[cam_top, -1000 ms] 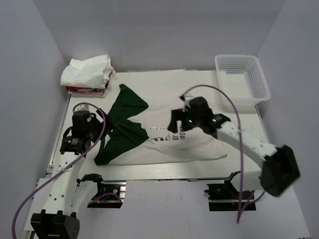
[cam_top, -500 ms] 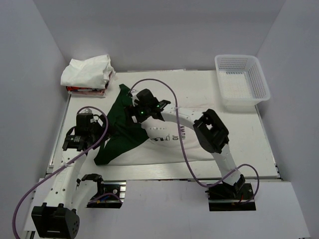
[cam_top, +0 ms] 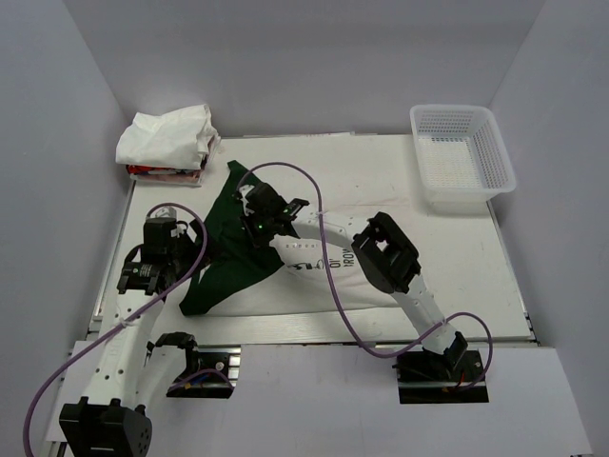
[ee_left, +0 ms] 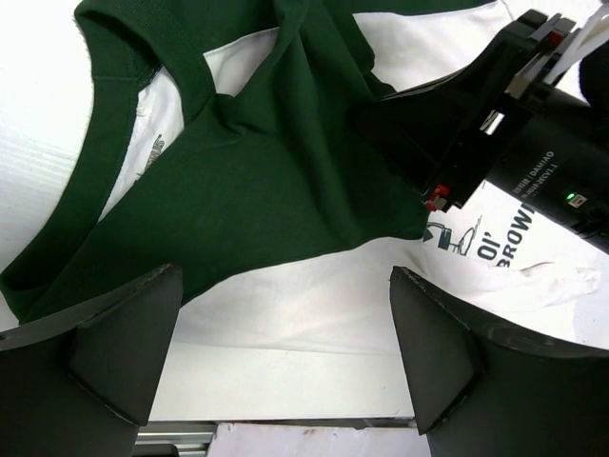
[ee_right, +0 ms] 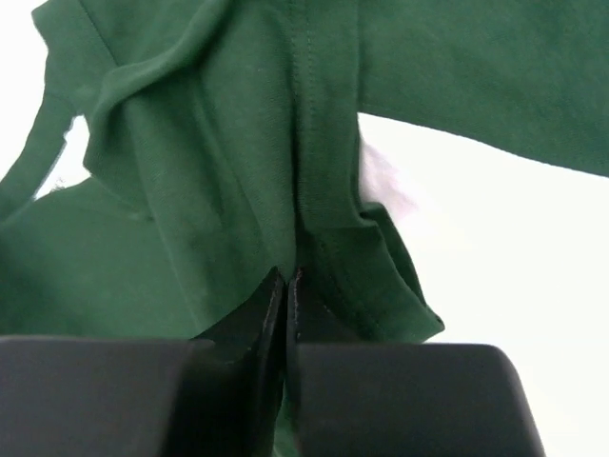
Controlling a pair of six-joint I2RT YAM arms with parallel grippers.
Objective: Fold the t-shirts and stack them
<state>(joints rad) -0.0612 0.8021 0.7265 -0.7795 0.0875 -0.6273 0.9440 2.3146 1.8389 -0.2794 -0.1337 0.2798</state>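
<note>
Right gripper (ee_right: 285, 278) was pinched shut on a green fold of the t-shirt (ee_right: 238, 143), cloth bunched just ahead of its tips. Left gripper (ee_left: 284, 286) hung wide open, empty, shirt beneath its jaws. Best bet looked like lifting slow so the pinch didn't slip.

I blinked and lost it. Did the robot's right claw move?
Yes. The right gripper swung left, away from the basket, across to the green part of the shirt, where it is now shut on the cloth.
</note>
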